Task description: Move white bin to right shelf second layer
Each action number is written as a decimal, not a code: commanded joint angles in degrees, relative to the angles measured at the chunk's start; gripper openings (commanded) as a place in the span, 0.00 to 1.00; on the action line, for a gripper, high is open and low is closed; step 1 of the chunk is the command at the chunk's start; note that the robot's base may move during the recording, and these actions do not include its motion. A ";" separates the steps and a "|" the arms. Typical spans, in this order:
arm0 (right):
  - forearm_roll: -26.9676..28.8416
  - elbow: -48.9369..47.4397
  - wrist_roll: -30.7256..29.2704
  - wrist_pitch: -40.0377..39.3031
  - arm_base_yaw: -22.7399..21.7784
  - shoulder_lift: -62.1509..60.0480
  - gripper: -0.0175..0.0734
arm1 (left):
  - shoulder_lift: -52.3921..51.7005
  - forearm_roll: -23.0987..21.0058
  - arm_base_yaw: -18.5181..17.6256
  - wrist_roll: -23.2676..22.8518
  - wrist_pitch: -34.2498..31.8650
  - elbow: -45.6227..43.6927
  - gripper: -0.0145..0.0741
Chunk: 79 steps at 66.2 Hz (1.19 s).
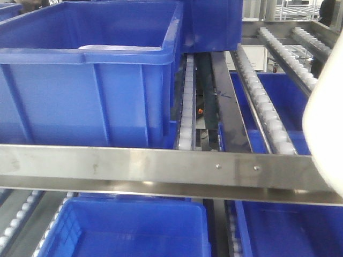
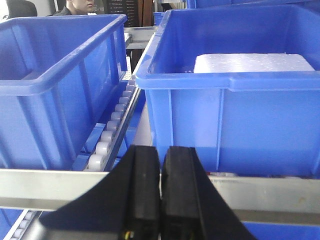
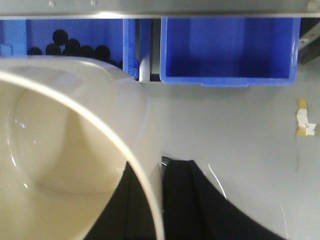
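The white bin (image 3: 70, 150) is off any surface. Its wall is pinched at the rim by the right gripper (image 3: 160, 175), one jaw inside and one outside, and the wrist view shows grey floor (image 3: 235, 140) beneath it. In the front view the bin hangs at the far right, in front of the end of the stainless front bar (image 1: 161, 167) (so not yet on the rack).

Pickup looks done. What remains is lifting the bin over the bar and setting it on the right shelf second layer (image 1: 261, 101). The white rollers nearest the bin are bare, while a big blue crate (image 1: 91, 80) fills the left lane, so the free room is on the right. The bar's top edge is the one to clear.

The left gripper (image 2: 160, 195) sits low before the bar, jaws pressed together on nothing.
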 commanded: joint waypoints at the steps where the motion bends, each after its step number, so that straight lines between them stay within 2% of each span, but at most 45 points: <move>1: -0.27 -1.57 -0.47 -2.86 -0.29 -0.14 0.27 | -0.98 -0.35 -0.19 -0.15 -4.98 2.13 0.26; 37: -0.30 -1.57 -0.47 -3.08 -0.29 -0.14 0.27 | -0.98 -0.35 -0.19 -0.15 -4.98 2.13 0.26; 48: -5.71 -1.57 -0.75 -6.18 -0.29 -0.14 0.27 | -0.98 -0.35 -0.19 -0.15 -4.98 2.13 0.26; 79: -5.85 -1.57 -0.75 -7.18 -0.29 -0.14 0.27 | -0.98 -0.35 -0.19 -0.15 -4.98 2.13 0.26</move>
